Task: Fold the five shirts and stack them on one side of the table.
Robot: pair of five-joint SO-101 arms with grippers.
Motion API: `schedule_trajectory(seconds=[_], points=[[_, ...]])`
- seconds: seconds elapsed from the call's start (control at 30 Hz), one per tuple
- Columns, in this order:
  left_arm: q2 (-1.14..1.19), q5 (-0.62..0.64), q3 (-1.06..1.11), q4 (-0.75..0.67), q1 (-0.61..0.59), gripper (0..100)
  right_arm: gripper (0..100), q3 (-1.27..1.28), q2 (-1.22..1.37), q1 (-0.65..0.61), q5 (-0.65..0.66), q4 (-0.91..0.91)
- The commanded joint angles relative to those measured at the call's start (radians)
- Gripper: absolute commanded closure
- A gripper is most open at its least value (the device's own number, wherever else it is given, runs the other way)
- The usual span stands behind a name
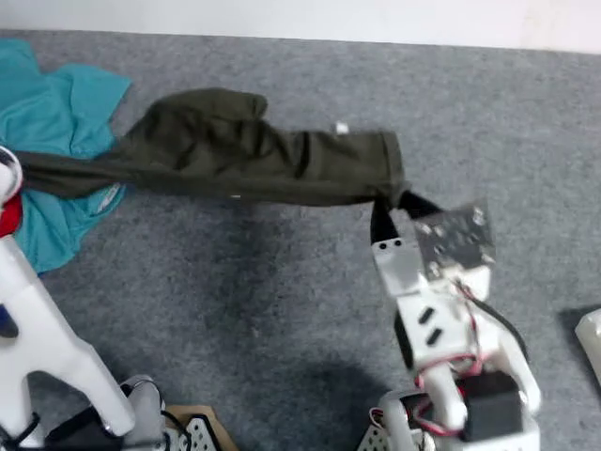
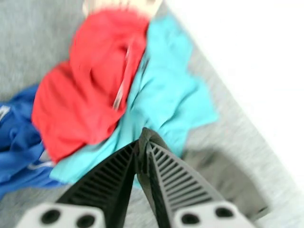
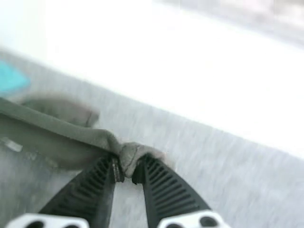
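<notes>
Crosswise, olive shirt taut left-to-right, ends clamped in left fingers and right fingers.

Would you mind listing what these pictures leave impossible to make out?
- High view: the dark olive fabric shirt ends behind the white left arm at the edge, hiding the grip there.
- High view: a white object is cut off by the right edge; unidentifiable.
- Left wrist view: the crumpled red fabric shirt and blue fabric shirt are blurred, partly cut off; folds unreadable.
</notes>
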Motion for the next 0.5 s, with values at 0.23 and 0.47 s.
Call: schedule_trajectory(seconds=[0.23, 0.47], points=[[-0.030, 0.123, -0.473, 0.066, -0.027, 99, 99.1, -0.400, 0.030, 0.021, 0.023, 0.004], [-0.030, 0.123, -0.664, 0.135, -0.027, 99, 99.1, -0.512, 0.035, 0.025, 0.023, 0.122]])
